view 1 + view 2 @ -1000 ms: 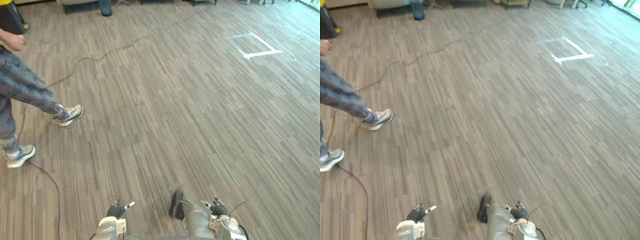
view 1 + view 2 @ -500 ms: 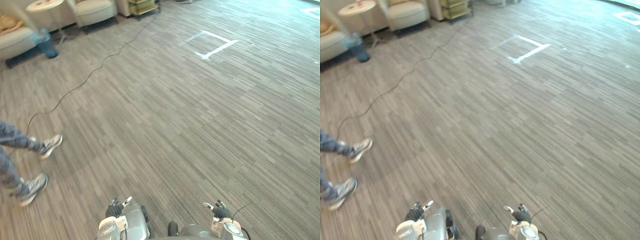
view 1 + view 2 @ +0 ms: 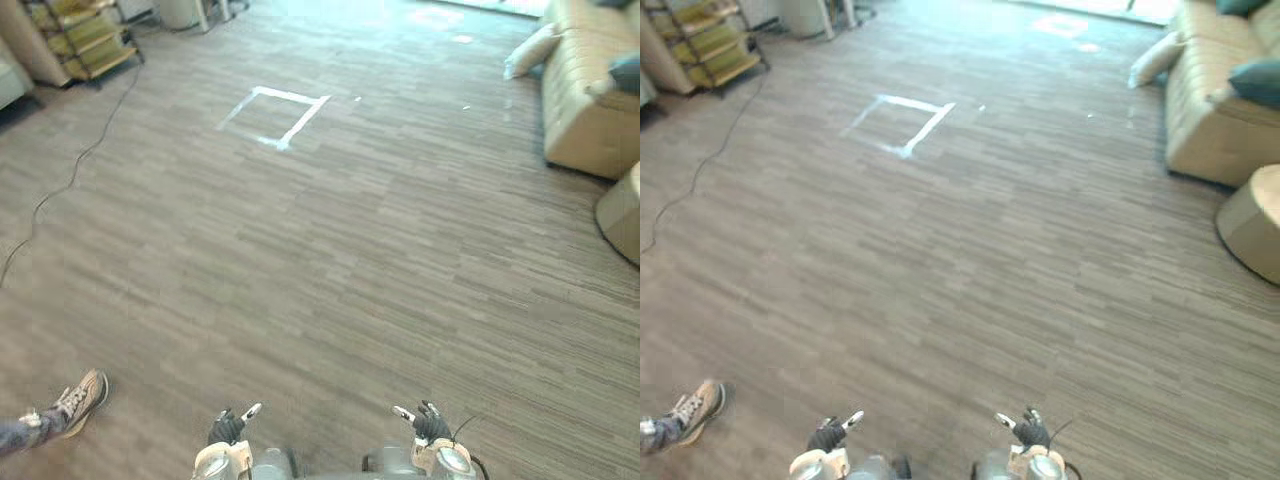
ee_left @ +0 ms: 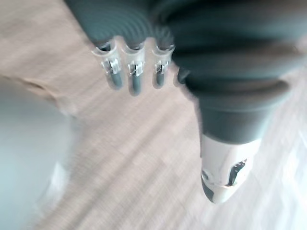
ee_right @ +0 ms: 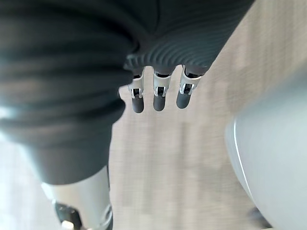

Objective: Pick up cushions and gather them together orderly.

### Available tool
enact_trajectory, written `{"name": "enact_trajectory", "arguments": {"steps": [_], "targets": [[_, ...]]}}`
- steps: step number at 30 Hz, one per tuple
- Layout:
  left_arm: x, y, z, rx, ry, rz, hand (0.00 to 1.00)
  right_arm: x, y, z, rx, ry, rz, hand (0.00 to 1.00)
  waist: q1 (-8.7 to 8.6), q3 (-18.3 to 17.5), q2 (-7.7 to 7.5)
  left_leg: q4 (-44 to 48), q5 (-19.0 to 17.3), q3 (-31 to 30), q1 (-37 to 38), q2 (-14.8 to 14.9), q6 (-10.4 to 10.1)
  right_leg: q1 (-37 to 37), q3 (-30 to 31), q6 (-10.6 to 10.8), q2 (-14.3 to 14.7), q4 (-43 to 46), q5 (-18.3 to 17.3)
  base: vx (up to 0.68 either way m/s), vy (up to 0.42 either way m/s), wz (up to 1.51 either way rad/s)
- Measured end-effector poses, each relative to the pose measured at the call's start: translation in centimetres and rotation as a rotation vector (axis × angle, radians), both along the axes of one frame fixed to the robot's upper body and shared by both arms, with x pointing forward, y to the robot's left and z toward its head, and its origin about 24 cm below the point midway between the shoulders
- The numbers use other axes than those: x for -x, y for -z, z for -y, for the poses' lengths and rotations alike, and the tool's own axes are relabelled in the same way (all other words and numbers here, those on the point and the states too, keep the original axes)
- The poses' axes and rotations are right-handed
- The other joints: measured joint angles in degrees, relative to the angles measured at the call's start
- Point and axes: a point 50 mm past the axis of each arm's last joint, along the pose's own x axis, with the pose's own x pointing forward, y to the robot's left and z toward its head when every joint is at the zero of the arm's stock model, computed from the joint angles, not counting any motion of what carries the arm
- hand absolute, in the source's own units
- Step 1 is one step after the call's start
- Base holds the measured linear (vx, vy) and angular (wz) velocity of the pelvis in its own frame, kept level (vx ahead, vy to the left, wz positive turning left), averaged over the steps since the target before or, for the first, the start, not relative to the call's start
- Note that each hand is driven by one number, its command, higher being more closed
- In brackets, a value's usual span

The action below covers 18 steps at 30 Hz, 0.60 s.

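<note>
Your left hand [image 4: 133, 76] and right hand [image 5: 159, 93] both hang loose and empty. You'll find a cream fabric cushion [image 3: 530, 48] seemingly leaning against the beige quilted sofa [image 3: 585, 110] far right, a teal cushion [image 3: 1255, 80] on it.

You look over a grey-brown plank-pattern floor [image 3: 400, 260], streaked with fine darker and lighter stripes. Far left of centre, a white tape square outline [image 3: 275, 115] marks it. At the far right, the boxy upholstered sofa [image 3: 1210, 110] is pale beige, the soft pillow-shaped cushion [image 3: 1155, 60] at its far end is cream, and the plump cushion on its seat [image 3: 1255, 80] is dark teal. The round upholstered pouf [image 3: 1255, 225] is sandy beige. The far-left metal shelf rack [image 3: 85, 40] has yellow shelves. Near left, a person's lace-up sneaker [image 3: 78, 400] is tan with a pale sole. Your left hand [image 4: 134, 76] and right hand [image 5: 158, 93] show silver fingers, dark tips and dark ribbed covers.
</note>
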Motion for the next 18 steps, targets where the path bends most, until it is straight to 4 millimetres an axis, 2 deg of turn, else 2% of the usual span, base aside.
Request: {"name": "enact_trajectory", "arguments": {"steps": [1,3,4,5,6,7,8,9,10,11,12,13,15,17,18], "targets": [[-0.6,-0.1,0.2,-0.003,0.032,0.01,0.0,-0.3,-0.1,0.3,0.008,-0.002,0.008,0.0,-0.89,0.0,0.07,-1.8,0.0,0.1,1.6,0.8,0.0,-3.4,-2.6,0.1,0.2,-6.5,0.4,0.49,-0.01,0.18],[-0.9,0.0,0.7,-0.005,0.083,-0.002,0.0,-0.3,-0.1,1.1,0.027,-0.005,-0.006,0.0,-2.5,0.3,0.17,-4.6,0.0,0.0,4.6,1.5,0.0,-7.6,-4.5,0.5,0.1,-20.9,6.3,0.57,-0.085,0.28],[-0.6,0.1,0.8,-0.006,0.1,-0.016,0.0,-0.2,-0.1,1.3,0.025,0.005,-0.007,0.0,-2.89,0.3,-0.16,-6.0,0.0,0.0,6.5,1.0,0.0,-8.4,-4.5,0.5,-0.1,-28.6,11.0,0.59,-0.157,0.21],[-0.1,0.3,0.8,-0.008,0.101,-0.033,0.0,0.2,0.1,1.5,0.029,0.009,-0.022,0.0,-3.4,0.4,-1.29,-6.4,0.0,-0.5,8.9,0.0,0.0,-8.5,-3.8,0.0,-1.1,-34.5,17.5,0.64,-0.205,0.18],[0.4,0.5,0.6,-0.008,0.089,-0.051,0.0,0.4,0.1,1.9,0.038,0.012,-0.029,0.0,-3.74,0.2,-1.19,-5.9,0.1,-1.7,10.9,0.2,-0.2,-7.6,-3.6,-2.8,-0.7,-32.5,22.9,0.78,-0.273,-0.01],[0.3,0.5,1.0,0.002,0.089,-0.049,0.0,0.1,-0.1,2.5,0.058,0.007,-0.026,0.0,-3.44,0.2,0.91,-3.9,1.2,-1.9,11.6,2.5,-1.9,-7.6,-4.0,-3.1,0.7,-29.0,19.3,0.65,-0.253,-0.19],[0.3,0.5,1.4,0.015,0.076,-0.044,0.0,0.0,-0.2,2.7,0.063,0.008,-0.023,0.0,-2.94,0.2,2.36,1.8,2.7,-3.5,10.4,4.3,-4.4,-7.3,-4.2,-4.3,1.6,-26.2,15.7,0.65,-0.291,-0.32],[0.5,0.6,1.4,0.021,0.05,-0.047,0.0,-0.1,-0.3,2.9,0.067,0.015,-0.015,0.0,-3.12,0.3,3.53,10.4,4.6,-5.9,7.6,6.5,-7.2,-5.9,-4.4,-5.5,2.7,-24.9,13.4,0.65,-0.307,-0.23],[0.7,0.7,1.5,0.036,0.015,-0.046,0.0,-0.4,-0.5,2.9,0.069,0.012,-0.002,0.0,-3.16,0.9,4.44,23.2,9.0,-9.6,2.8,8.8,-8.5,-3.3,-4.1,-6.2,4.1,-25.2,11.5,0.65,-0.295,-0.18],[0.7,0.6,1.7,0.047,-0.011,-0.04,0.0,-0.4,-0.4,2.7,0.068,0.003,-0.003,0.0,-3.11,1.5,4.74,34.4,11.9,-12.2,-2.0,10.3,-9.4,-0.7,-3.7,-6.5,5.6,-26.3,10.5,0.64,-0.22,-0.38],[0.5,0.4,1.3,0.043,-0.037,-0.017,0.0,-0.4,-0.4,2.4,0.064,-0.009,-0.009,0.0,-2.49,1.9,5.35,48.2,11.1,-12.8,-7.2,11.8,-9.6,4.2,-2.8,-7.6,7.4,-28.7,9.5,0.6,-0.14,-0.63],[0.4,0.2,0.8,0.029,-0.05,-0.001,0.0,-0.4,-0.4,2.1,0.058,-0.011,-0.007,0.0,-1.85,2.7,4.39,55.3,9.1,-12.1,-10.5,12.0,-9.7,8.9,-1.5,-8.4,8.5,-31.1,8.7,0.7,-0.129,-0.71],[0.4,-0.2,-0.1,0.006,-0.065,0.026,0.0,-0.4,-0.3,1.2,0.035,-0.009,-0.004,0.0,-1.41,2.6,2.87,57.0,5.5,-9.0,-17.1,11.2,-7.5,16.3,1.0,-9.0,9.0,-36.5,7.0,0.54,-0.081,-0.61],[0.2,-0.4,-0.4,0.003,-0.081,0.044,0.0,-0.1,-0.1,0.8,0.026,-0.013,-0.011,0.0,-0.29,2.4,2.25,50.0,2.3,-5.4,-23.1,9.7,-5.7,21.8,4.3,-8.4,9.0,-40.9,6.4,0.65,-0.016,-0.8],[0.3,-0.4,-0.4,0.006,-0.091,0.05,0.0,0.2,0.0,0.9,0.025,-0.011,-0.025,0.0,0.59,2.4,2.37,34.0,1.2,-4.0,-26.8,6.2,-4.8,26.3,6.9,-6.9,8.3,-44.2,6.4,0.75,0.059,-0.81]]}}
